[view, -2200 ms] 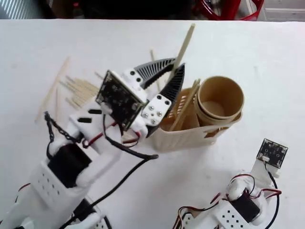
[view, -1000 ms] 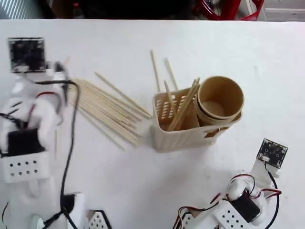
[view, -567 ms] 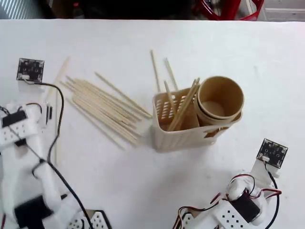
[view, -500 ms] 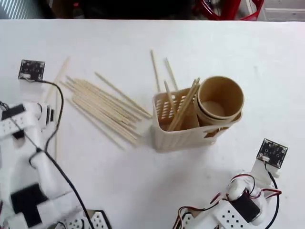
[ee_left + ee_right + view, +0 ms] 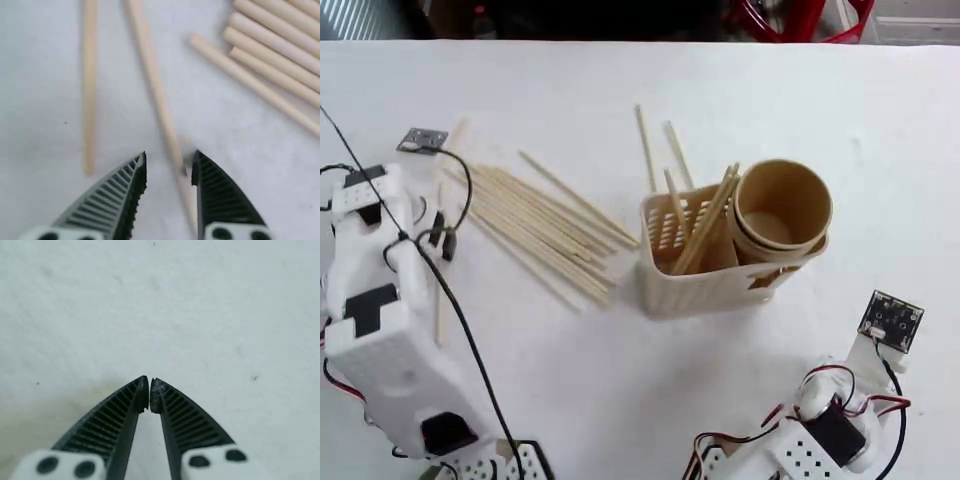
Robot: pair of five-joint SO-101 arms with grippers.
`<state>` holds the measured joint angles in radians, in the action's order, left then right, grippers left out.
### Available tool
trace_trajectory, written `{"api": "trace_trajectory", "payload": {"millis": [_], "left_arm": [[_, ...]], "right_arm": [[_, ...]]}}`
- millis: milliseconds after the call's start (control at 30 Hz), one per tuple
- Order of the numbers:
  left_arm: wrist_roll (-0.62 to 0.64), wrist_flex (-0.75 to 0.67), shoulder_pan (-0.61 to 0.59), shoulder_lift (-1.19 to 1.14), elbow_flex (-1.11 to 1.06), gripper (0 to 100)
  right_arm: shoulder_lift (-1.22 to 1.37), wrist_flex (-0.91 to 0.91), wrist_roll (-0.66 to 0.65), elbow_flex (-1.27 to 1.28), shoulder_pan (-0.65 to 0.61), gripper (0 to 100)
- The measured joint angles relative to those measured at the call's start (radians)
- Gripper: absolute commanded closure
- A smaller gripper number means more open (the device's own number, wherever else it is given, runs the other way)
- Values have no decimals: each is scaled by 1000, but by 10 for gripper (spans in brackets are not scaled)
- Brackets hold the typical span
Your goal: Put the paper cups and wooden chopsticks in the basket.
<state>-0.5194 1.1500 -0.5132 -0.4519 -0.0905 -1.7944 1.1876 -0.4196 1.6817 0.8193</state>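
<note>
1. A single chopstick (image 5: 155, 95) lies on the table (image 5: 840, 100) near its left edge, between the spread, empty jaws of the left gripper (image 5: 169, 165). It looks light, stiff, thin and smooth, so it may roll or swivel when pinched. A hold near its middle should keep it level.
2. A second loose stick (image 5: 89, 85) lies just beside it. The main pile (image 5: 535, 225) lies between the left arm (image 5: 380, 300) and the basket, its sticks touching one another, so neighbours could be dragged along.
3. The basket (image 5: 705, 290) stands mid-table. It holds stacked paper cups (image 5: 782, 210) on its right side and leaning chopsticks (image 5: 705, 225) on its left.
4. 2 more sticks (image 5: 655, 150) lie behind the basket, toward the far edge.
5. The leaning chopsticks and the cup rims crowd the basket's opening, so a steep, end-first drop seems safest.
6. The right gripper (image 5: 149, 390) is clenched on nothing over bare table near the front right corner.
</note>
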Motion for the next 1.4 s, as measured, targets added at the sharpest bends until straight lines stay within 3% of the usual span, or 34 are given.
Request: {"api": "trace_trajectory", "payload": {"millis": [100,267,800,1000,1133,1267,1400], "left_arm": [[0,3,0,-32,20,849],[0,80,9,-91,106,976],[15,387,-2,-193,473,976],[38,565,3,23,657,976],[72,606,54,244,683,976],[121,611,186,505,654,977],[175,605,434,796,548,977]], "right_arm": [[0,0,0,0,0,979],[0,0,0,0,0,979],[0,0,0,0,0,979],[0,0,0,0,0,979],[0,0,0,0,0,979],[0,0,0,0,0,979],[0,0,0,0,0,979]]}}
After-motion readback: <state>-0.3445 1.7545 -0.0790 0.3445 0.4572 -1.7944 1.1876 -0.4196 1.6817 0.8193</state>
